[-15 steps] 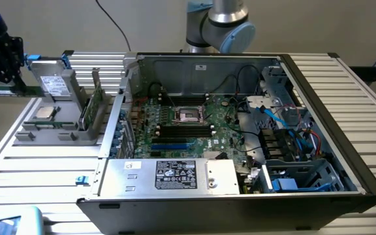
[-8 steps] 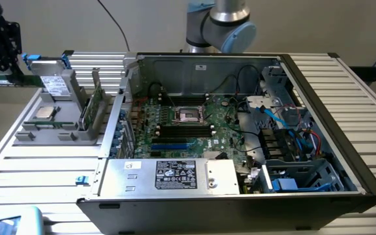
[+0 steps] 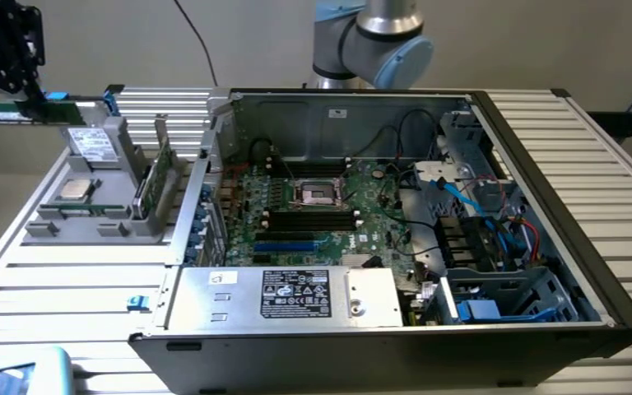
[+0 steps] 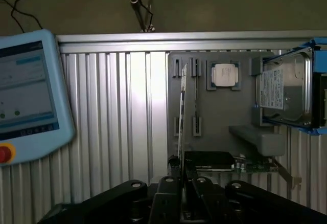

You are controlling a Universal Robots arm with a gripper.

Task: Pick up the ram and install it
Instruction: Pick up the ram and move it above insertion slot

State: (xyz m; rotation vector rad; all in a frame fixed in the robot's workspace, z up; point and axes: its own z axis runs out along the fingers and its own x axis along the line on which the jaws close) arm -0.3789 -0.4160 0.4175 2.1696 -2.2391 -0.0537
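1. On the exterior view's far left we see one black gripper [image 3: 37,99] with its jaws clamped on one ram [image 3: 3,113]. The green stick is held level in the air with its white label showing, and it is well apart from the computer case [image 3: 579,206].
2. In the wrist view, the ram [image 4: 182,111] appears edge-on as a thin strip running out from the gripper [image 4: 181,182]. One light-blue teach pendant [image 4: 30,96] with one red button [image 4: 5,153] lies on the slatted table [image 4: 117,111].
3. Just beneath the held stick we count one grey fixture [image 3: 75,222]. It carries one hard drive [image 3: 95,144], one silver processor [image 3: 75,189] lying flat and one expansion card [image 3: 158,185] standing on edge.
4. In the middle stands the one open computer case, with one green motherboard [image 3: 371,222] lying inside it. We see one bare processor socket [image 3: 318,193] and, just in front of it, a bank of black memory slots [image 3: 310,219] too fine for us to count.
5. One silver power supply [image 3: 294,296] with one black label sits along the near wall of the case.
6. One robot arm [image 3: 374,41] rises behind the case.
7. On the exterior view's right, a drive cage [image 3: 503,296] and a tangle of blue and red cables [image 3: 492,206] sit inside the case.
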